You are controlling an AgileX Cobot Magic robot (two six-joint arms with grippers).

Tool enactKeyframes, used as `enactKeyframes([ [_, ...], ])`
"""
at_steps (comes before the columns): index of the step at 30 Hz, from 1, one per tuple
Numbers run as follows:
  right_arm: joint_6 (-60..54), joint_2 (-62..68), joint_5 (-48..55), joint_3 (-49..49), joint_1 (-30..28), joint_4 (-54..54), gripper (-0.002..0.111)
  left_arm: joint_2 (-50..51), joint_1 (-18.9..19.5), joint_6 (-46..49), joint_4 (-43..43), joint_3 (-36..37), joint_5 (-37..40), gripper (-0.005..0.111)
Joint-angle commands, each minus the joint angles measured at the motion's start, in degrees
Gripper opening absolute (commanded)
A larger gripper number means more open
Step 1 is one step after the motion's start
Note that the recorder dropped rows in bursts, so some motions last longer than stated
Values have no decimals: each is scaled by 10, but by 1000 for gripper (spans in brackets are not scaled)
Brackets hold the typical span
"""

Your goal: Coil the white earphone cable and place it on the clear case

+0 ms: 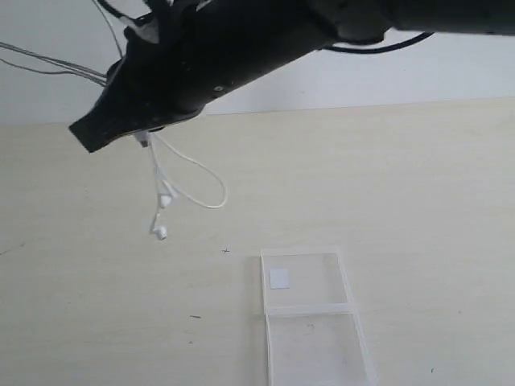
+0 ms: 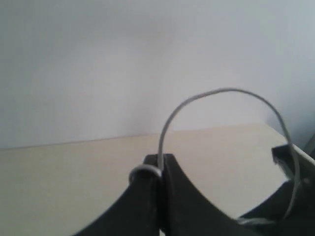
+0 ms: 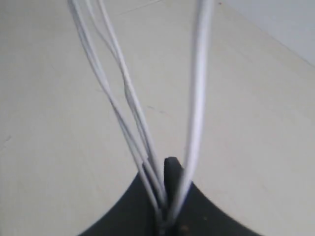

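the lower edge cuts off the clear case [image 1: 314,338], and an arm [image 1: 209,56] hides part of the white earphone cable [image 1: 165,199].

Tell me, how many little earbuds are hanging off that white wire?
2. One earbud hangs beside the loop of the white cable; the other earbud dangles lower, at the bottom. Both are left of the clear case. None seem hidden.
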Motion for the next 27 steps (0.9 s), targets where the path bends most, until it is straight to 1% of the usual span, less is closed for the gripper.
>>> enactKeyframes([
  [1, 122, -66, 105, 1, -10, -232, 0, -3, 2, -4, -5, 26, 34, 0],
  [4, 135, -101, 136, 1, -10, -273, 0, -3, 2, -25, -5, 39, 35, 0],
  [8, 134, -149, 139, 1, -10, -286, 0, -3, 2, -47, -5, 58, 33, 0],
  [14, 133, -217, 130, 1, -10, -287, 0, -3, 2, -51, -9, 86, 27, 0],
  [22, 133, -266, 130, 1, -10, -273, 0, -2, 2, -48, -9, 91, -22, 0],
  [24, 133, -268, 130, 1, -10, -252, 0, -2, 2, -35, -12, 91, -33, 0],
  [27, 131, -255, 143, 1, -10, -245, 0, -2, 2, 16, -35, 91, -62, 0],
])
